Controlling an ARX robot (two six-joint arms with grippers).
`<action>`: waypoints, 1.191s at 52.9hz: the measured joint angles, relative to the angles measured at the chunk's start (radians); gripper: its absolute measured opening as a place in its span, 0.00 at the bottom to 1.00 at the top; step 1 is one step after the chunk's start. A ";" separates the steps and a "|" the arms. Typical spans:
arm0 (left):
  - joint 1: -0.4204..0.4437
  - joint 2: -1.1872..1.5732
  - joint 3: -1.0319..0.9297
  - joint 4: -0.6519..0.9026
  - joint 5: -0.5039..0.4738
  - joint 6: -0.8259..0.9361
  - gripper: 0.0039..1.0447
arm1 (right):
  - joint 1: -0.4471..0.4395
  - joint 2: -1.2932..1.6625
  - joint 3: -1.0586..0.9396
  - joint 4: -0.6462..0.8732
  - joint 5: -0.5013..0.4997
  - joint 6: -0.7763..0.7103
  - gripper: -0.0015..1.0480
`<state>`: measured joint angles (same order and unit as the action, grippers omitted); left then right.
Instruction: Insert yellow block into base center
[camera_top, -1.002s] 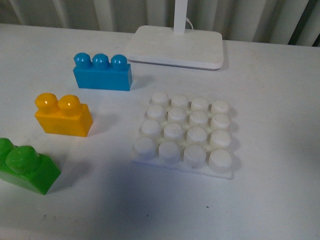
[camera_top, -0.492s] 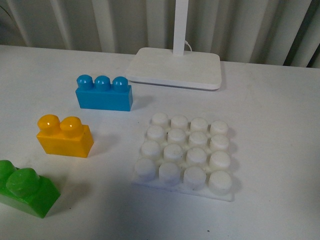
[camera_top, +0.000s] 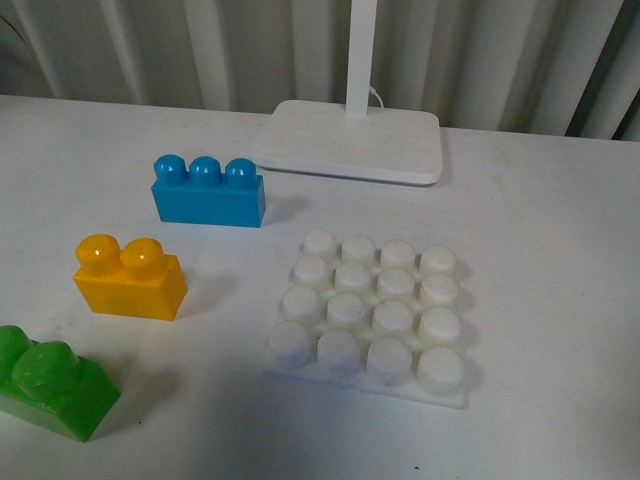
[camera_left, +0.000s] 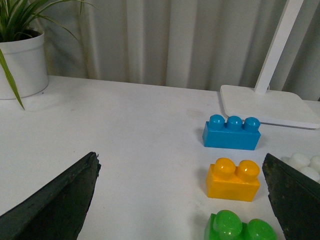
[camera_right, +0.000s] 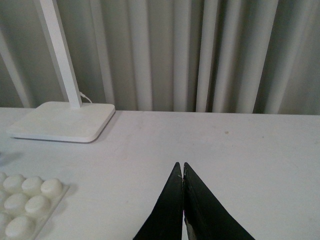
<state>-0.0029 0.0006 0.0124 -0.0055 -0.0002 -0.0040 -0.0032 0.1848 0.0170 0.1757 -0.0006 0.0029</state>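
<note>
The yellow block (camera_top: 130, 278) stands on the white table, left of the base (camera_top: 372, 310), a white square plate with a 4x4 grid of studs. No arm shows in the front view. In the left wrist view the yellow block (camera_left: 233, 179) lies ahead between the wide-open fingers (camera_left: 55, 205) of my left gripper (camera_left: 182, 200), nearer the right finger, not touched. A corner of the base (camera_left: 305, 165) peeks past that finger. My right gripper (camera_right: 182, 170) is shut and empty above bare table, right of the base (camera_right: 22, 205).
A blue three-stud brick (camera_top: 208, 192) stands behind the yellow block. A green brick (camera_top: 50, 382) sits at the front left. A white lamp foot with pole (camera_top: 350, 140) stands at the back. A potted plant (camera_left: 20, 55) stands far left.
The front view has shifted: the bricks, base and lamp foot sit lower in the picture and more curtain shows. Nothing on the table has moved relative to the rest.
</note>
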 joint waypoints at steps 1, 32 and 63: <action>0.000 0.000 0.000 0.000 0.000 0.000 0.94 | 0.000 -0.007 -0.008 -0.001 0.000 0.000 0.01; 0.000 0.000 0.000 0.000 0.000 0.000 0.94 | 0.000 -0.180 -0.011 -0.174 0.000 -0.002 0.14; 0.009 0.997 0.634 -0.219 0.499 0.664 0.94 | 0.000 -0.180 -0.011 -0.174 0.000 -0.002 0.91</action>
<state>0.0063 0.9977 0.6464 -0.2245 0.4984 0.6598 -0.0029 0.0044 0.0059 0.0017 -0.0010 0.0013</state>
